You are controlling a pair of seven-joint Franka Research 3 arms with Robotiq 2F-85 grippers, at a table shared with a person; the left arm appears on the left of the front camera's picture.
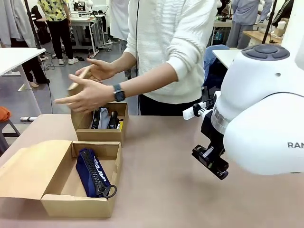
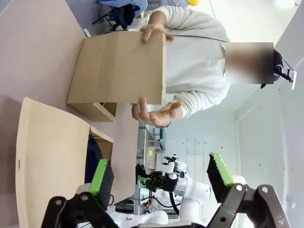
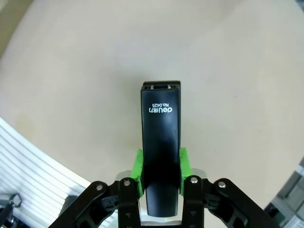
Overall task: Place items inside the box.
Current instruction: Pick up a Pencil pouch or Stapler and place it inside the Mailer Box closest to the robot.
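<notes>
My right gripper (image 3: 160, 166) is shut on a black stapler (image 3: 160, 123), which sticks out past the green pads above the bare tabletop. Over on the table's left, a navy zip pouch (image 1: 94, 173) lies in the near open cardboard box (image 1: 80, 204). Behind it, the far box (image 1: 99, 135) holds a grey pouch (image 1: 102, 118), a black item (image 1: 113, 119) and something yellow (image 1: 120, 125). The person's hands (image 1: 88, 95) hold that box's flap (image 2: 118, 66). My left gripper (image 2: 160, 173) is open, with nothing between its fingers, and looks towards both boxes.
My right arm (image 1: 261, 118) looms over the table's right side. The near box's flap (image 1: 31, 168) lies folded out to the left. The person stands at the far edge behind the boxes. Bare tabletop (image 1: 161, 185) lies between the boxes and my right arm.
</notes>
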